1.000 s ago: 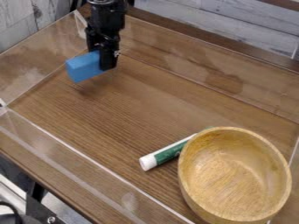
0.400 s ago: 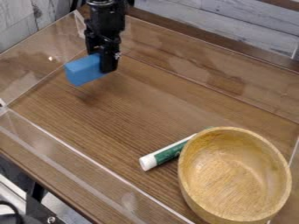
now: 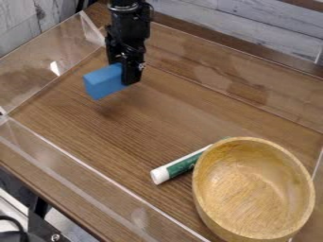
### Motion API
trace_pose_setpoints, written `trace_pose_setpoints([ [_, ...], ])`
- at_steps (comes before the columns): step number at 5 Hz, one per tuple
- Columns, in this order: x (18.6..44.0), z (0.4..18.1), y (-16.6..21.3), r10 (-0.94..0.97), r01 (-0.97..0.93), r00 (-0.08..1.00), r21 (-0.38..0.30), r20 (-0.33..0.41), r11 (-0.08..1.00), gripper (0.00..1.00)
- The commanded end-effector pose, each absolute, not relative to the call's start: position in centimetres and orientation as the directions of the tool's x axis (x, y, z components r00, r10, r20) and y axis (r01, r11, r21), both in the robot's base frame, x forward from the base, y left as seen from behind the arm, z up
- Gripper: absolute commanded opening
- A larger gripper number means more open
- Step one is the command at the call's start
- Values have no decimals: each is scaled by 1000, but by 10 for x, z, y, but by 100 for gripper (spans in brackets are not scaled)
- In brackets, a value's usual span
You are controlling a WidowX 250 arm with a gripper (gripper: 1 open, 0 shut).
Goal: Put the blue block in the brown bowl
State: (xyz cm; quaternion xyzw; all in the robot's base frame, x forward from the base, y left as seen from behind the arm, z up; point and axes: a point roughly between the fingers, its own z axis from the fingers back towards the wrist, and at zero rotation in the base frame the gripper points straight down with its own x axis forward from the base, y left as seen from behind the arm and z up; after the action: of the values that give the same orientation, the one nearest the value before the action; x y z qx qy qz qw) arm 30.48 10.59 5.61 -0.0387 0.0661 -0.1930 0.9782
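Where planks back it, wood-grain tabletop [image 3: 190,113]

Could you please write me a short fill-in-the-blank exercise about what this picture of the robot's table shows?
1. The black gripper is shut on the small bright ____ block.
2. The large round wooden bowl holds ____.
3. The white tube lying beside the bowl has a ____ label.
4. The block hangs ____ the wooden table, not resting on it.

Missing words: blue; nothing; green; above
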Motion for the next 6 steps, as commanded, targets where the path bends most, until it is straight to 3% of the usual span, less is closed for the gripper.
trace_pose_setpoints([
  [1, 312, 93, 97, -378, 377, 925, -32, -37, 926, 0],
  [6, 287, 131, -2, -352, 352, 936, -37, 24, 935, 0],
])
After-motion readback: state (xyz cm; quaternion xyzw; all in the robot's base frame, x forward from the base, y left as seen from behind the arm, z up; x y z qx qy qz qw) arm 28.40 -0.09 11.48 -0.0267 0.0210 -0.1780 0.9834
